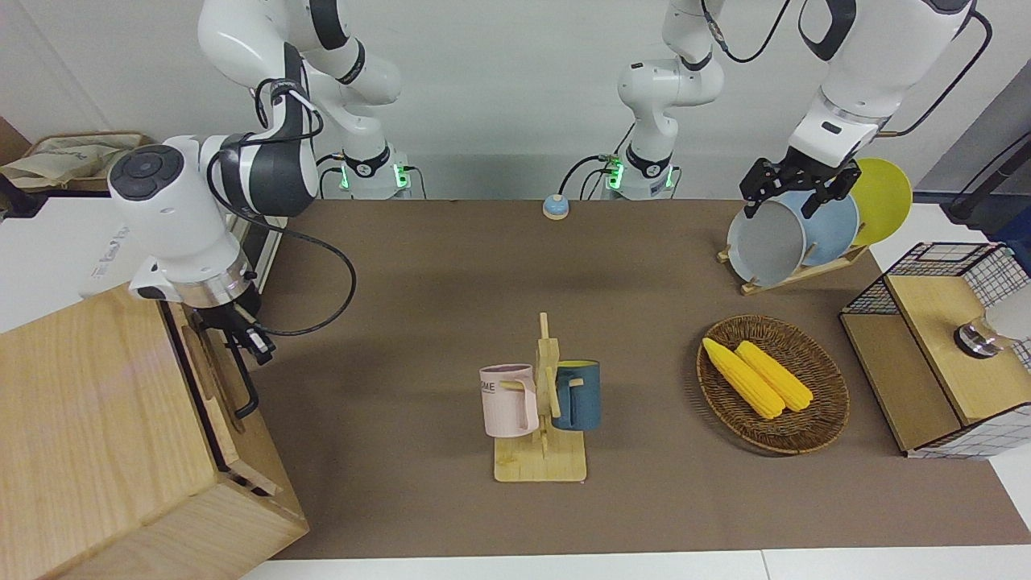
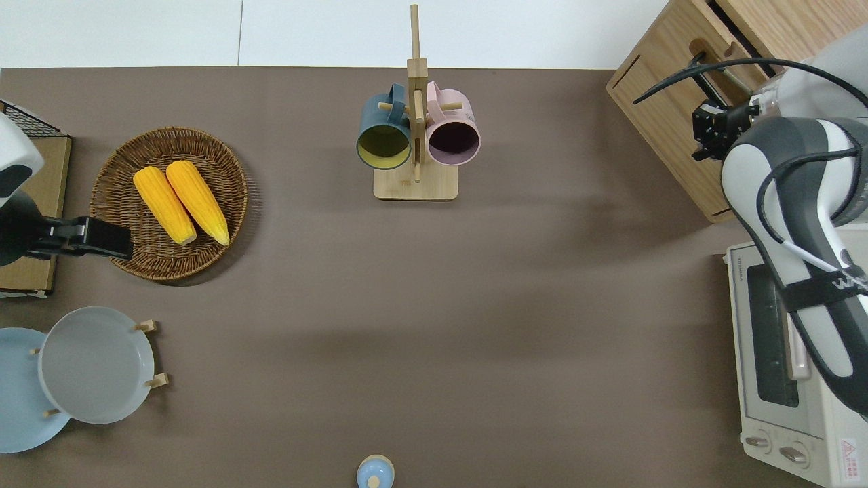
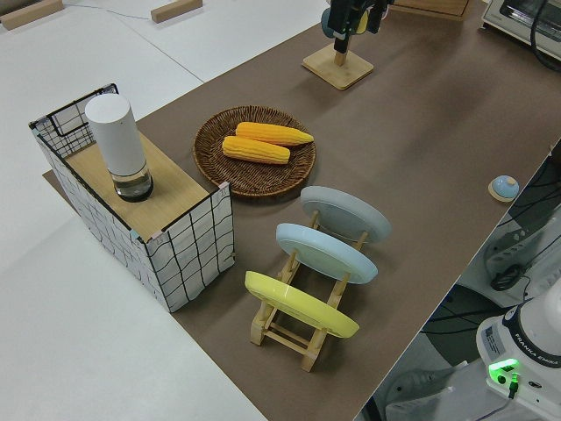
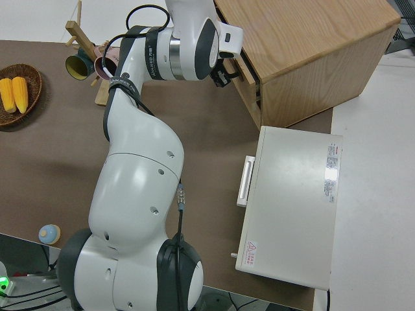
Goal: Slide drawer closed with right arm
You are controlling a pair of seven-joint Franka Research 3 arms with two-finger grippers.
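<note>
The drawer (image 1: 213, 377) sits pushed into the pale wooden cabinet (image 1: 89, 419) at the right arm's end of the table, its front panel about flush, with only a thin dark gap showing. Its black loop handle (image 1: 244, 388) sticks out from the front. My right gripper (image 1: 251, 342) is low against the drawer front, beside the handle's end nearer the robots. It also shows in the overhead view (image 2: 708, 129) and the right side view (image 4: 224, 74). The left arm is parked.
A wooden mug rack (image 1: 541, 451) with a pink and a blue mug stands mid-table. A wicker basket (image 1: 821, 419) holds two corn cobs. A plate rack (image 1: 793, 234), a wire-mesh box (image 1: 942, 346), a blue bell (image 1: 555, 207) and a white oven (image 2: 786, 359) are also here.
</note>
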